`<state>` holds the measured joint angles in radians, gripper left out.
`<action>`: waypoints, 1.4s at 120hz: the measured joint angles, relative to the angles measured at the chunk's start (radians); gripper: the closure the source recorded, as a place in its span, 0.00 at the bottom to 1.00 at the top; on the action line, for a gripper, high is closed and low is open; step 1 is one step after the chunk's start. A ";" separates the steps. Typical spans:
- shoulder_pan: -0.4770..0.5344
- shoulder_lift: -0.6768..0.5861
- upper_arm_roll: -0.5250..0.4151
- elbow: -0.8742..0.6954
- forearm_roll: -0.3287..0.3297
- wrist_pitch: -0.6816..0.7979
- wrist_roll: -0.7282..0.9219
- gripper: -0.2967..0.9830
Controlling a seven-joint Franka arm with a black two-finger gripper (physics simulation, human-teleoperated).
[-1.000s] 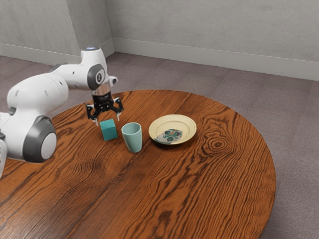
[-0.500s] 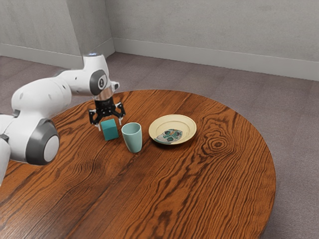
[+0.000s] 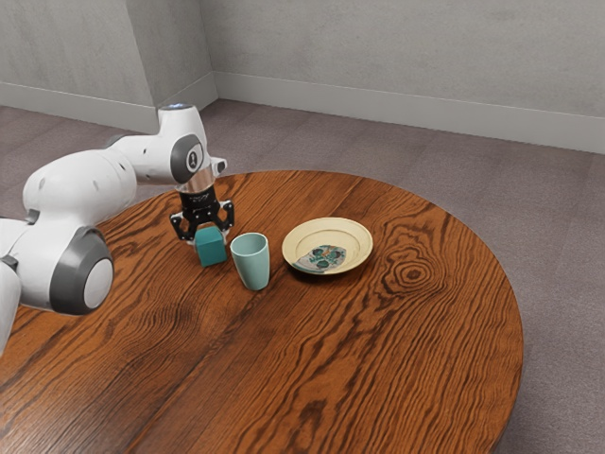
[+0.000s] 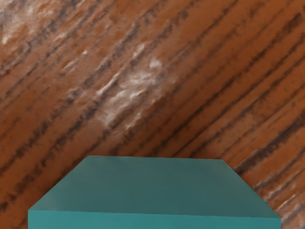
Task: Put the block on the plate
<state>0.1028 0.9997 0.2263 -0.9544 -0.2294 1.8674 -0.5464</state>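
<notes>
White arm (image 3: 80, 180) enters from the exterior view's left, hand pointing down over the wooden table (image 3: 397, 369). Claw (image 3: 211, 243) drawn in narrow, a finger on either side of the teal block (image 3: 211, 249); reads as holding it. Block itself on the table, under the hand, near the cup (image 3: 251, 261).

Step in hand, as judged: secure the grip, then lift. Best done with pressure firm and even on both side faces, then straight up, no sideways drag. Cup is just beside, on the plate's side, so height should come before any travel; a low swing could knock it over.

Block's heading: upright, top face level, one side face toward the exterior camera. Close to a cube; no front end to speak of, and no long axis that can be told for certain. Squared to the hand in the wrist view, so little turning seems called for.

Farther right, past the cup: cream plate (image 3: 354, 236), patterned, bare of the block. Placement not yet done.
</notes>
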 joint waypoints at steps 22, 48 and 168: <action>-0.005 -0.006 0.001 0.001 0.001 -0.006 0.000 0.47; -0.019 -0.034 0.041 0.068 0.003 -0.074 0.000 0.50; -0.289 -0.081 -0.005 0.085 0.008 -0.094 -0.001 0.51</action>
<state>-0.1867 0.9189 0.2217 -0.8696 -0.2211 1.7732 -0.5471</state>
